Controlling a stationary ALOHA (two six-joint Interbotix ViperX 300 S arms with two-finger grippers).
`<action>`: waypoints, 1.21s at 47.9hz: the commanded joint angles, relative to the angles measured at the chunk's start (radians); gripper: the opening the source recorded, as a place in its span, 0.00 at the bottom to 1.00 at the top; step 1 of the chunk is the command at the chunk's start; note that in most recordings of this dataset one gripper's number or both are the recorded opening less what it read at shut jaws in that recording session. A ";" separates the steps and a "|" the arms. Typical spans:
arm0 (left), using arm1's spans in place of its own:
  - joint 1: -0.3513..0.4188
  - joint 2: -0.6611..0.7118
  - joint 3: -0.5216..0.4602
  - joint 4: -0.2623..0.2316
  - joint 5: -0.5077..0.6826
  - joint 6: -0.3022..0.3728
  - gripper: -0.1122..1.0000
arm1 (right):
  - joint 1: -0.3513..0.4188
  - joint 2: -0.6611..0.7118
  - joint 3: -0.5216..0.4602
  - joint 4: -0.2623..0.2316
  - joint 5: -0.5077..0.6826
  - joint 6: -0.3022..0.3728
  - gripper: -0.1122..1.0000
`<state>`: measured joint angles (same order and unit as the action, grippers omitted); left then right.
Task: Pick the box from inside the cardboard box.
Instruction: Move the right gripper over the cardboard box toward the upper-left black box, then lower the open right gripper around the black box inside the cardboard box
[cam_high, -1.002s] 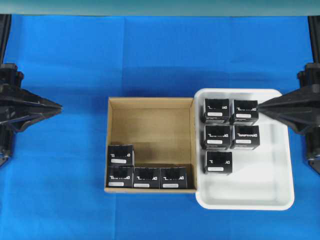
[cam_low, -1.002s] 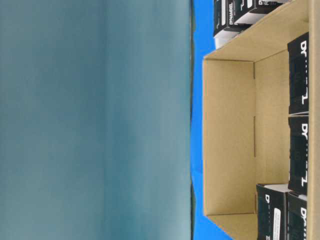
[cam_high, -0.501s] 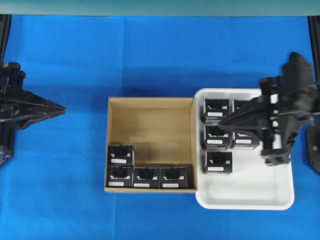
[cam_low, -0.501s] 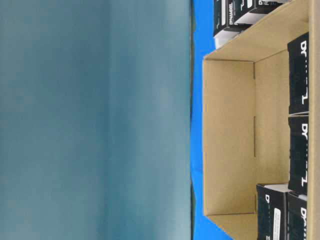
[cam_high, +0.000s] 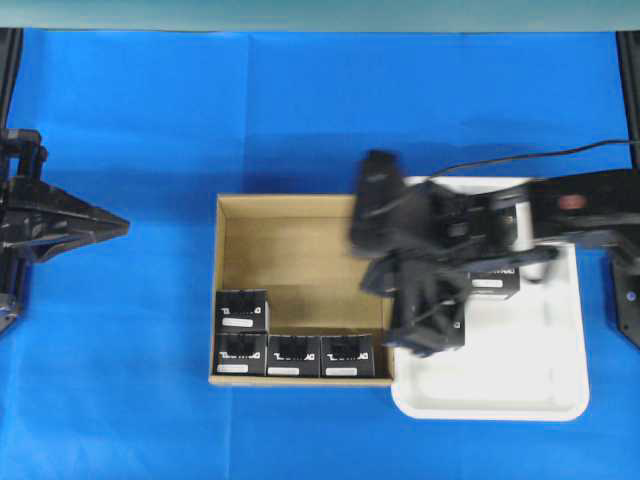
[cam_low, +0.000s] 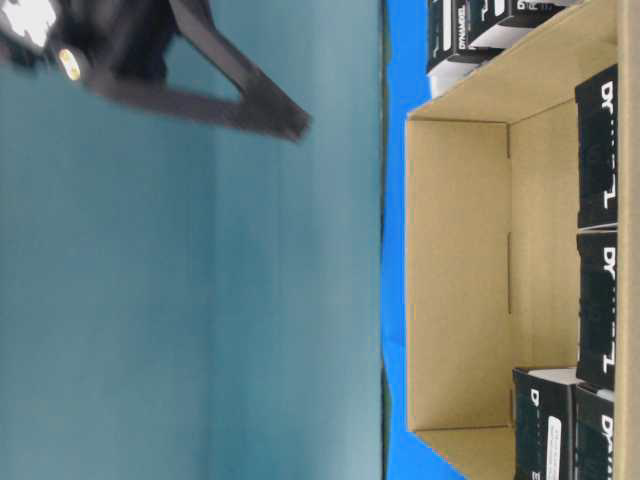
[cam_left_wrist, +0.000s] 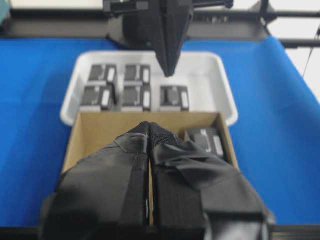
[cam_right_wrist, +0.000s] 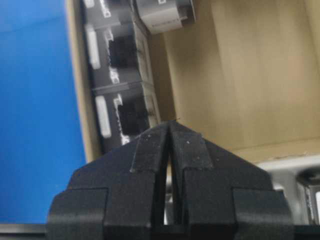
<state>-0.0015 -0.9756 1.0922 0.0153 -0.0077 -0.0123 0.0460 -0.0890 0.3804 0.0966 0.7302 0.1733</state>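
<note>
The cardboard box (cam_high: 300, 250) lies open mid-table, with several black boxes along its near and left sides, such as one black box (cam_high: 346, 355) at the near right. My right gripper (cam_high: 372, 215) is blurred, reaching over the carton's right wall with its jaws shut and nothing in them. In the right wrist view the right gripper (cam_right_wrist: 170, 124) hangs above the tan floor (cam_right_wrist: 250, 75) beside a black box (cam_right_wrist: 125, 112). My left gripper (cam_high: 125, 225) rests far to the left, shut and holding nothing. In its own view the left gripper (cam_left_wrist: 150, 125) points at the carton (cam_left_wrist: 95, 135).
A white tray (cam_high: 500, 390) touches the carton's right side and holds several more black boxes (cam_left_wrist: 136, 97), partly covered by my right arm in the overhead view. Blue cloth covers the table. The table-level view shows the right gripper (cam_low: 300, 128) high above the carton wall (cam_low: 455, 280).
My right arm has swung left from the tray's far right to above the carton's right wall, and its jaws have closed fully. The left arm has barely moved.
</note>
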 joint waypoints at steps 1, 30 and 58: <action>0.000 -0.009 -0.026 0.002 0.049 -0.002 0.08 | -0.002 0.080 -0.100 -0.008 0.106 -0.009 0.16; 0.000 -0.095 -0.032 0.002 0.258 0.000 0.08 | -0.006 0.316 -0.380 -0.014 0.227 -0.077 0.20; -0.008 -0.091 -0.031 0.002 0.258 0.000 0.08 | -0.029 0.440 -0.522 0.018 0.230 -0.249 1.00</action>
<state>-0.0077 -1.0753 1.0845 0.0153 0.2546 -0.0123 0.0169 0.3252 -0.1135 0.1120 0.9679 -0.0614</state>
